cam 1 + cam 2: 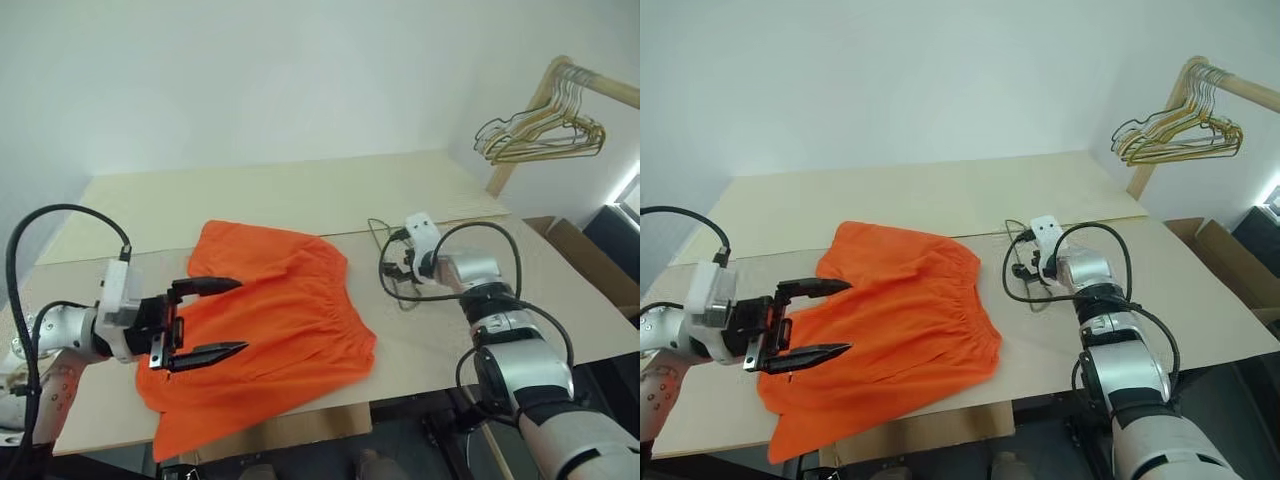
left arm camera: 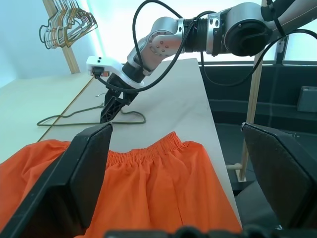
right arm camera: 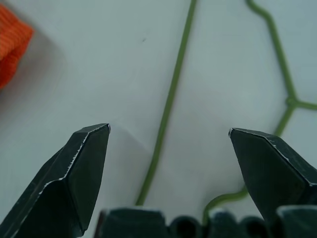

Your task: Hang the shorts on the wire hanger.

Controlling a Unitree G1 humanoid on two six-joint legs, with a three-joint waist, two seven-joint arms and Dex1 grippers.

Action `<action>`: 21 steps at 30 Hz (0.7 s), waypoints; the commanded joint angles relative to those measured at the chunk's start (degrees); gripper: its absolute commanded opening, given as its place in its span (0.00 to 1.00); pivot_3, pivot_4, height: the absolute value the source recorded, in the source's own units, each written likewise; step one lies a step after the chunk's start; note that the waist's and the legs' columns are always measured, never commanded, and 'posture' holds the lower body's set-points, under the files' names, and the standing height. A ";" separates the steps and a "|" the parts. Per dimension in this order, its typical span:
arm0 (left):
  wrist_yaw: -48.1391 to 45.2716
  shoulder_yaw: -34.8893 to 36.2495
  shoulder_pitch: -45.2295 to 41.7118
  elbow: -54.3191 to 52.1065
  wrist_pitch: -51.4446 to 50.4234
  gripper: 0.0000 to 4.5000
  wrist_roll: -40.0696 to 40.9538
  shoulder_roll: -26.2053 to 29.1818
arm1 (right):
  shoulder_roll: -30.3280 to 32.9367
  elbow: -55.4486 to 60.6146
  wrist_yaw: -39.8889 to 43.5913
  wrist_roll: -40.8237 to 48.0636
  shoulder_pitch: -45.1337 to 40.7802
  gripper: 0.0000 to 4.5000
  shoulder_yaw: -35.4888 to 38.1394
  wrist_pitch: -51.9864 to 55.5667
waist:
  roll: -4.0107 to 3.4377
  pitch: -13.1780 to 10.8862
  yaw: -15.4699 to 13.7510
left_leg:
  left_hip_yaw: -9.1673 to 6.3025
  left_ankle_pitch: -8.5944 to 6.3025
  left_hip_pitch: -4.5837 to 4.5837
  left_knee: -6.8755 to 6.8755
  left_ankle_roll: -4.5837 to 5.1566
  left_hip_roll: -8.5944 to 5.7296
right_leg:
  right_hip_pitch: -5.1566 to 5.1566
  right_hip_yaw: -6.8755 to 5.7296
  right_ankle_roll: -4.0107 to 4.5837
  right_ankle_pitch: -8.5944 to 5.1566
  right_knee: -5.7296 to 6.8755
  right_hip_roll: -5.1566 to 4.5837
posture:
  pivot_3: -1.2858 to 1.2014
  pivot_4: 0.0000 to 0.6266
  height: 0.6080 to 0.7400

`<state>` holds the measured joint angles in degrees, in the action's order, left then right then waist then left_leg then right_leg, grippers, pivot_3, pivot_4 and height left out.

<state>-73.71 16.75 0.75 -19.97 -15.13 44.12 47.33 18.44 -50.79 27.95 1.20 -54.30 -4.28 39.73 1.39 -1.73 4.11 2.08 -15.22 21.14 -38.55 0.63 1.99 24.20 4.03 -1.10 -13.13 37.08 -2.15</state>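
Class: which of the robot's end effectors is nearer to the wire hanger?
Right. The right end effector hovers open directly over the wire hanger; the left end effector is over the shorts.

Lighting is bright, even and diffuse, with soft shadows only; the shorts [image 1: 270, 320] cast a faint shadow on the table [image 1: 300, 195] toward 5 o'clock. In the left wrist view, window glare washes out the 12 to 2 o'clock area. Close-up fingertips [image 3: 84, 168] in the right wrist view are slightly soft.
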 commanded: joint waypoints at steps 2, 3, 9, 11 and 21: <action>0.04 0.21 0.16 -1.62 1.50 1.00 -1.36 -0.28 | -0.80 -4.67 -1.41 -2.36 -1.35 0.99 -1.12 -3.92 | 0.00 0.01 0.08 | -0.01 0.00 0.00 0.00 0.00 -0.01 | -0.01 0.00 0.00 0.00 -0.01 0.00 | 0.54 0.00 1.00; 0.03 0.18 0.18 -1.68 1.59 1.00 -1.67 -0.34 | -1.00 -5.61 -1.12 -2.56 -1.41 0.99 -1.29 -4.36 | 0.01 0.02 0.09 | -0.01 0.00 -0.04 0.00 0.00 -0.01 | -0.05 0.00 0.00 0.00 -0.01 0.00 | 0.54 0.00 1.00; -0.05 0.00 0.95 -1.91 2.39 1.00 -3.15 -0.74 | -2.05 -9.10 0.22 -3.92 -1.45 0.79 -2.59 -5.08 | 0.01 0.11 0.10 | -0.03 0.00 -0.20 0.00 0.00 0.01 | -0.19 0.02 -0.03 0.02 -0.01 0.05 | 0.54 0.00 1.00; 0.05 0.03 1.15 -1.94 2.59 1.00 -3.30 -0.77 | -2.41 -9.95 -0.32 -4.05 -1.43 0.65 -2.50 -4.85 | 0.02 0.17 0.03 | -0.04 0.00 -0.27 0.00 0.00 0.03 | -0.26 0.02 -0.02 0.02 -0.01 0.07 | 0.54 0.00 1.00; 0.85 0.12 1.18 -1.77 3.40 1.00 -3.88 -1.17 | -2.74 -12.01 -0.78 -5.81 -1.31 0.00 -2.75 -5.07 | 0.10 0.35 -0.10 | -0.07 0.00 -0.99 0.29 0.00 0.04 | -1.04 -0.02 -0.33 -0.19 -0.31 0.06 | 0.54 0.00 1.00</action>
<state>-73.38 16.36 2.63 -20.48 -12.64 40.37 46.28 16.24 -60.31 27.16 -3.77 -56.61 -6.44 34.05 1.50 -1.39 4.01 2.00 -15.23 20.15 -38.24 0.62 2.03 23.16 4.01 -1.41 -13.32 36.77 -2.09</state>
